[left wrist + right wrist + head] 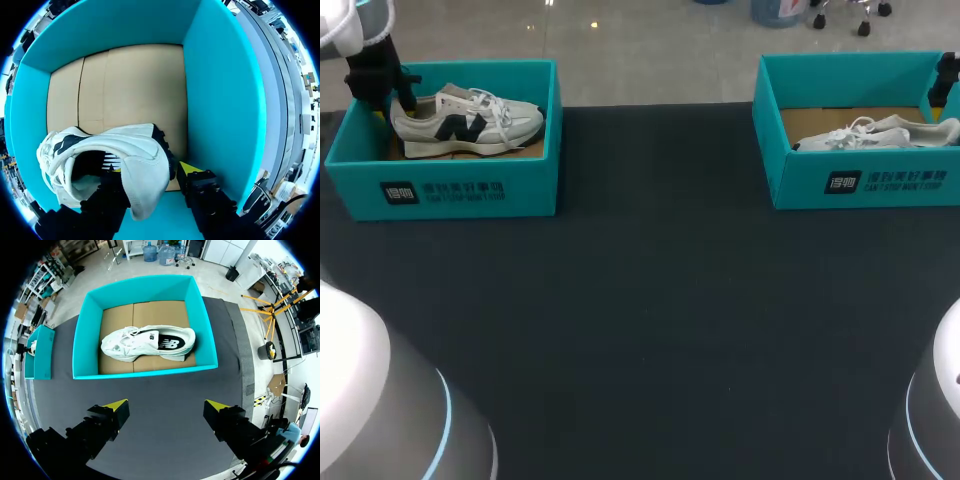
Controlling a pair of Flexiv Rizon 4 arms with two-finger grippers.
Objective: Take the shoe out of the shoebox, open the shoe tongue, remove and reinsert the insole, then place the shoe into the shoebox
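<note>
A white shoe (465,120) with a dark logo stands upright in the teal shoebox (445,190) at the table's far left. My left gripper (395,88) is down in that box at the shoe's heel. In the left wrist view the gripper (152,170) is part open around the heel (150,185), with one finger inside the shoe's opening and the other outside it. A second white shoe (147,342) stands upright in the teal box (145,372) at the far right. My right gripper (165,410) hangs open high above the dark table, on the near side of that box.
The dark table mat (660,330) stretches between the two boxes and toward the front. A dark part of my right arm (947,72) shows at the right box's far corner. The left box's walls (220,100) stand close around the left gripper.
</note>
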